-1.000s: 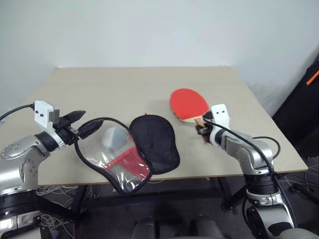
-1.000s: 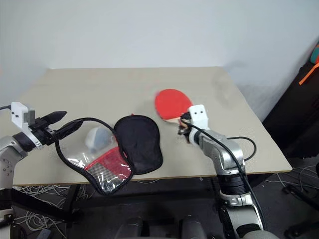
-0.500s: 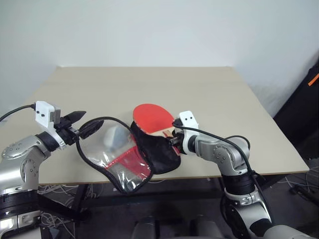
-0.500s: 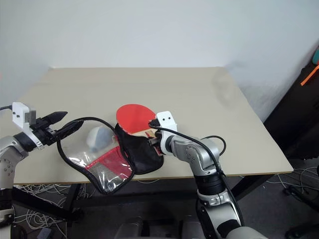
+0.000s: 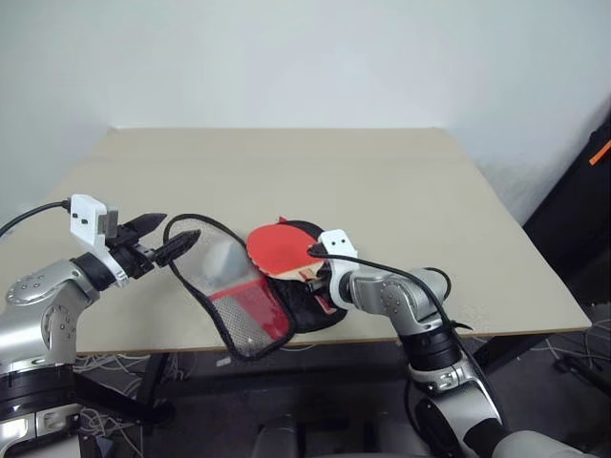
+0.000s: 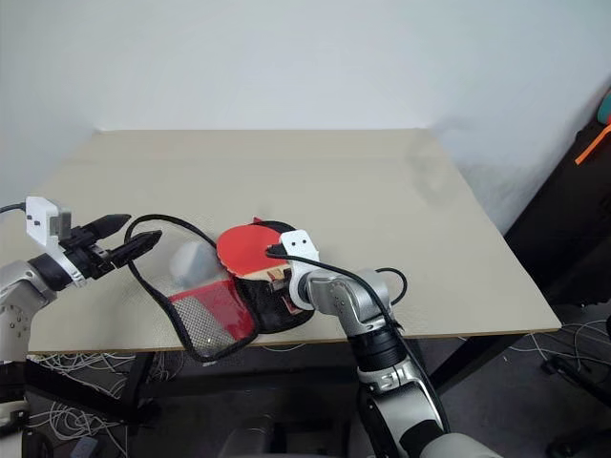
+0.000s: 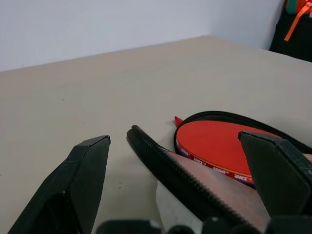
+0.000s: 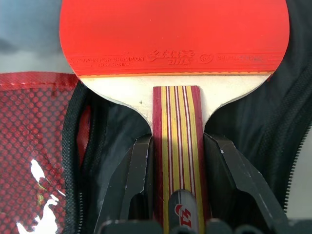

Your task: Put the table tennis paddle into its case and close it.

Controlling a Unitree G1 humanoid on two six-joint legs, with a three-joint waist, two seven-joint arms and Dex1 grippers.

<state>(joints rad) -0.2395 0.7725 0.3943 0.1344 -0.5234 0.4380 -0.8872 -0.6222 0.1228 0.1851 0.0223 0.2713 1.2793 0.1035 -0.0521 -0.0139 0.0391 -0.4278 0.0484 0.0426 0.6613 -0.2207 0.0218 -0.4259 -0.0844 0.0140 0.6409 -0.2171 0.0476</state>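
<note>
Beige table (image 5: 401,181): my right gripper (image 8: 178,183) pinches the table tennis paddle (image 5: 278,250) by its handle, blade pointing left over the case (image 5: 250,296), its black half underneath. Left gripper (image 5: 158,240), fingers wide, props the clear flap's rim up, so the opening lies left of the blade.

The table tennis paddle (image 8: 174,34) carries a line of small print along the lower edge of its red rubber, with a logo in the middle, too fine to read. A red-and-white emblem sits at the butt of its handle, unreadable
</note>
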